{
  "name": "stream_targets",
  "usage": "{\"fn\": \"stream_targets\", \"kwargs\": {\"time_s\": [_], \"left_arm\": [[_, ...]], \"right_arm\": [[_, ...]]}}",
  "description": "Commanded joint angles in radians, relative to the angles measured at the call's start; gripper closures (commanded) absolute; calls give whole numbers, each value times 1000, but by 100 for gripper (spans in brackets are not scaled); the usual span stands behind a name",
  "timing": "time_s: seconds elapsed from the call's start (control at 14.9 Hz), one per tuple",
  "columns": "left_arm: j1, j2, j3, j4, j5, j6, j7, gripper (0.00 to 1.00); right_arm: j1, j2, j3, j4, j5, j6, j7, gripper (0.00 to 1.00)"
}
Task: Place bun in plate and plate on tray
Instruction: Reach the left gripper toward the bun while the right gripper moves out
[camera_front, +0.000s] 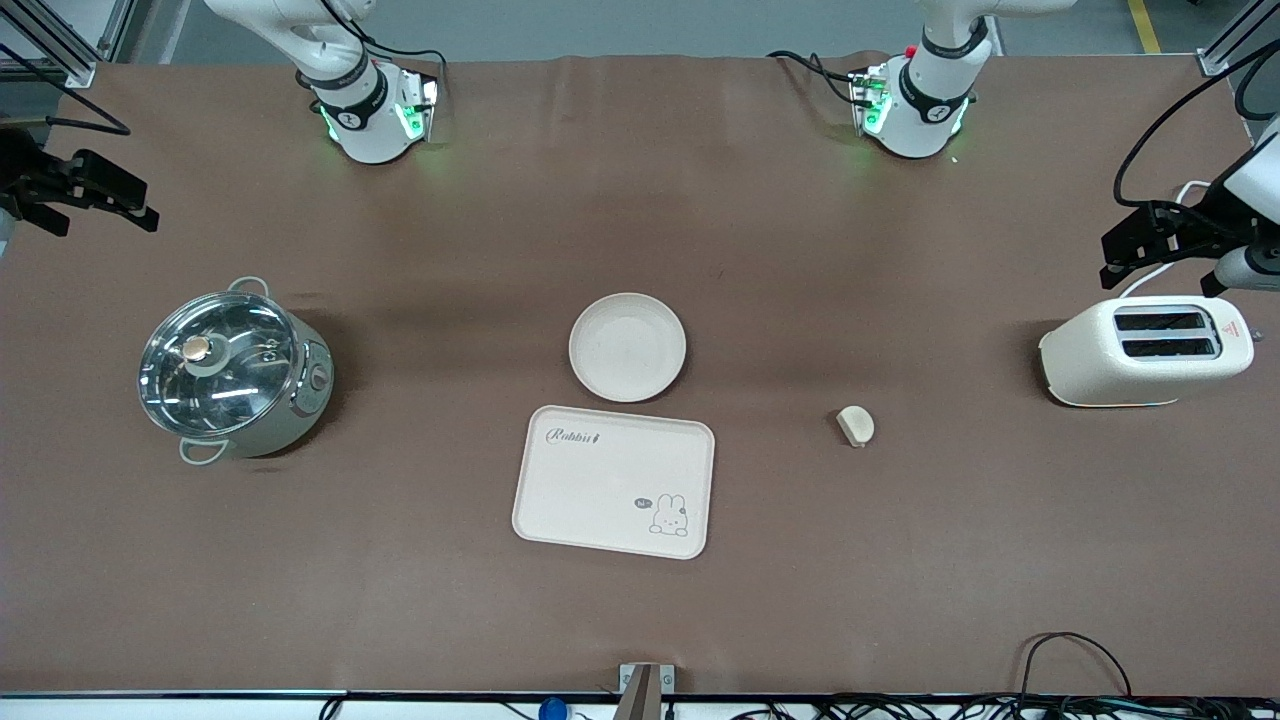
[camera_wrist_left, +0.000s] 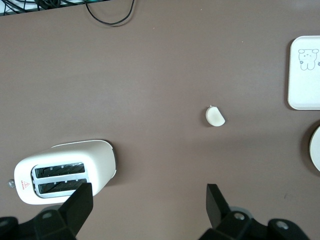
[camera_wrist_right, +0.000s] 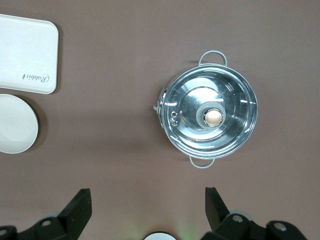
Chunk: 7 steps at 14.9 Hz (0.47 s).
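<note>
The bun (camera_front: 855, 425) (camera_wrist_left: 215, 116) lies bare on the brown table, between the tray and the toaster. Mid-table sits the round plate (camera_front: 627, 347) (camera_wrist_right: 15, 125) (camera_wrist_left: 316, 150), with nothing on it. The Rabbit tray (camera_front: 614, 480) (camera_wrist_left: 305, 80) (camera_wrist_right: 25, 55) lies right beside it, nearer to the front camera, and is bare too. My left gripper (camera_front: 1125, 250) (camera_wrist_left: 147, 192) hangs open over the table by the toaster, holding nothing. Over the table's edge at the right arm's end, near the pot, my right gripper (camera_front: 140, 205) (camera_wrist_right: 147, 197) is open and holds nothing.
A white two-slot toaster (camera_front: 1145, 350) (camera_wrist_left: 65, 170) stands at the left arm's end. A steel pot with a glass lid (camera_front: 235, 370) (camera_wrist_right: 210, 117) stands at the right arm's end. A black cable loop (camera_front: 1070, 650) lies at the table's front edge.
</note>
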Motion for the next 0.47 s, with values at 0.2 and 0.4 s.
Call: {"fn": "stream_targets", "kwargs": {"time_s": [0.2,0.4], "left_arm": [[-3,0,-2,11,9,-51,-5,0],[-32,48,-14,-44,9,-52,-8,0]], "right_arm": [[17,-9,-2,-12,8,22,17,0],[114,55,0,-15,27,21,119,0]]}}
